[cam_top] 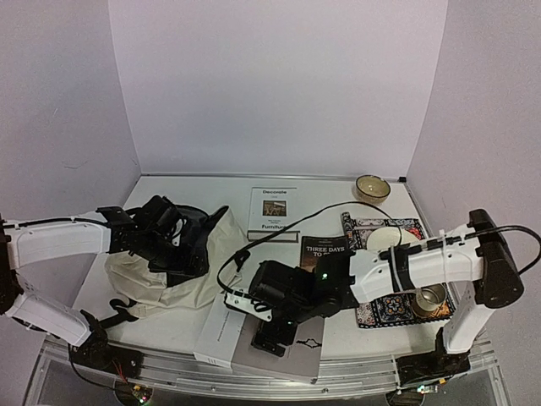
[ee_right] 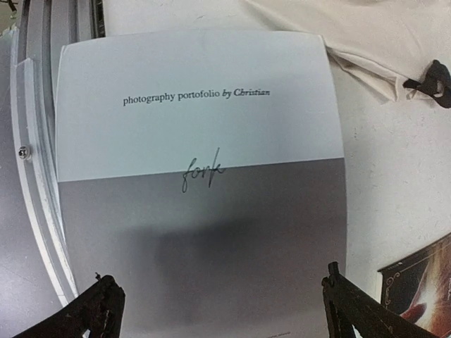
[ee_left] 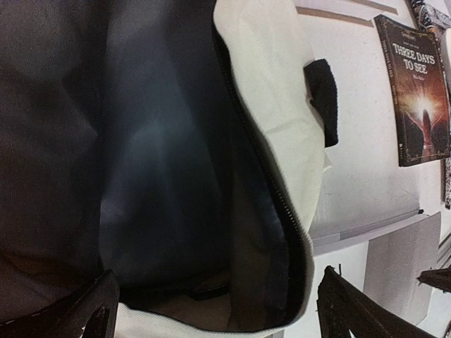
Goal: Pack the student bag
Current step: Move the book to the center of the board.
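Student bag (cam_top: 182,283) slumps on the desk (cam_top: 211,190), left-center of the top view, zipper mouth gaping. Looks like the left end effector (ee_left: 215,313) is spread wide, straddling its rim. The right end effector (ee_right: 222,310) is spread too, over the photography portfolio book (ee_right: 197,141).

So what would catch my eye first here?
Probably the big cream student bag, slumped on the left of the table with its zip gaping; the left end effector hangs open at its mouth. Next, the grey-and-white photography portfolio at the near edge, with the right end effector open above it.
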You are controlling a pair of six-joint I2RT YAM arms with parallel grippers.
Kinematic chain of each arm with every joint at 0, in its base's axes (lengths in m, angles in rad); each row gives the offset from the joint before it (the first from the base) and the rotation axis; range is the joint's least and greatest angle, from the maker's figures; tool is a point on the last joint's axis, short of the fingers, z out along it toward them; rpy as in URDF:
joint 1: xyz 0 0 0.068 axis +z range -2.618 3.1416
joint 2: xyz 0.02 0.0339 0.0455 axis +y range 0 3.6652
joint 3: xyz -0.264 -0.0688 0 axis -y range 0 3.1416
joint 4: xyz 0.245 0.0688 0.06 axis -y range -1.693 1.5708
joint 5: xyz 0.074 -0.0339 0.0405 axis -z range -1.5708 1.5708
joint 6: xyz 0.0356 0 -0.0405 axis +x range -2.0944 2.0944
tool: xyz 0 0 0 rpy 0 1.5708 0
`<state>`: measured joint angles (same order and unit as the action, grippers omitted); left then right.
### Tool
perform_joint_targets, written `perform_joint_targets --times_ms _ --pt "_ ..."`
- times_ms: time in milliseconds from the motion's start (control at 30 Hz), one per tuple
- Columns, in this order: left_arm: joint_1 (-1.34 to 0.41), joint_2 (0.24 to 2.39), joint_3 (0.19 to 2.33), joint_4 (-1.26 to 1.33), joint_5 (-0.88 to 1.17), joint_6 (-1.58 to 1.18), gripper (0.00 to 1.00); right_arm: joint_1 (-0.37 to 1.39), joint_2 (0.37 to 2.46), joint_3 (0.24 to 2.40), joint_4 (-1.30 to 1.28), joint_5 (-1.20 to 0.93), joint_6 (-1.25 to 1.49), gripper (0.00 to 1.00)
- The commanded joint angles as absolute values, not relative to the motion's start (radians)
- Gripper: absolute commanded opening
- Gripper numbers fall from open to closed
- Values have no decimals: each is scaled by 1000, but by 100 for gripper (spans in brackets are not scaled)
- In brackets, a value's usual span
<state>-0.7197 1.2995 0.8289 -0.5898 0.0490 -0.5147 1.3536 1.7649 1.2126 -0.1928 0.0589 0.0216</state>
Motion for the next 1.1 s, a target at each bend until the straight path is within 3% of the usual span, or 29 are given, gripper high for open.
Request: perform_joint_targets --times_ms 0,300,500,700,1067 --pt "-715 1296 885 -537 41 -490 99 1359 1860 1256 -215 97 -1 98" --pt "-715 1229 869 -538 28 -523 99 1251 2025 1323 -210 357 -22 98" --pt "-715 1179 864 -541 62 -553 99 1168 2075 1404 -177 370 -14 98" --pt "-715 1154 832 -541 105 -604 99 1127 1995 1428 -175 176 38 98" --pt "-799 1198 786 -417 183 -748 95 855 1902 1274 -171 -194 166 97"
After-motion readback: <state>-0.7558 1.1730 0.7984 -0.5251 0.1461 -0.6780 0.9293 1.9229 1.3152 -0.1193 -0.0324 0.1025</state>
